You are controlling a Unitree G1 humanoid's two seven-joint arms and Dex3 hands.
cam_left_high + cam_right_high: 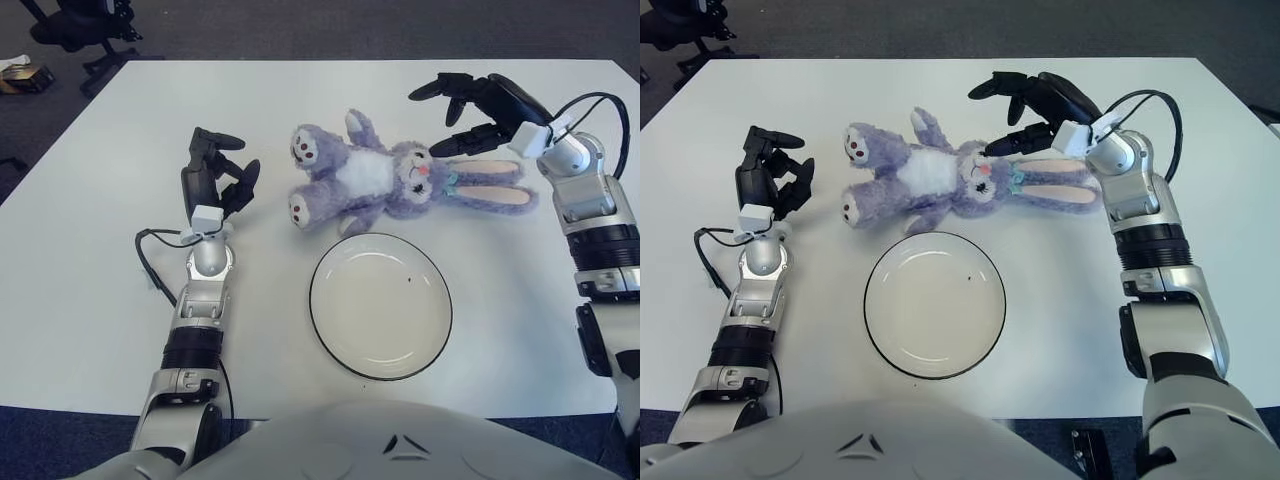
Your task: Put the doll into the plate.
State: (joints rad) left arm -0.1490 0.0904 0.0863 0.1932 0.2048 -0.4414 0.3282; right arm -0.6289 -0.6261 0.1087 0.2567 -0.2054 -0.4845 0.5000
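Purple plush bunny doll on the white counter (90, 250), not in the plate.

The round white black-rimmed plate (380, 306) sits centre; the purple plush bunny doll (385, 179) lies just beyond its far rim. Right robot hand (478, 108) shows over the doll's ears, fingers spread wide, holding nothing. Left robot hand (215, 177), left of the plate, fingers loosely curled and empty.

doll (400, 180) behind plate (380, 305), on table (90, 260)
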